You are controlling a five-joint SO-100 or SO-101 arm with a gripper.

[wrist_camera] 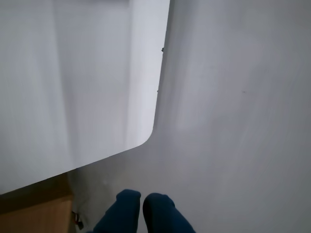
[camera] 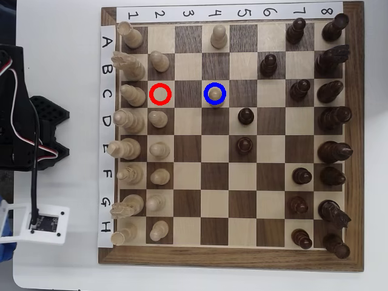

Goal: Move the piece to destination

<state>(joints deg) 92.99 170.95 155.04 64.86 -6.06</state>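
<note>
- Starting at the left of the overhead view, the arm is moving above the table, off the chessboard. In the wrist view the tool has its two blue fingertips pressed nearly together with nothing between them.
- The red ring marks the nearer square to the tool, and that square is empty.
- The piece stands farther from the tool, upright inside the blue ring of the destination.
- Progress: the move looks done, judging by the pawn in the ring and the tool well clear; nothing seems left.
- Count: one tool, one red ring, one blue ring; eight pale pawns and eight taller pale pieces; farthest from the tool, eight dark pawns and eight taller dark pieces.
</note>
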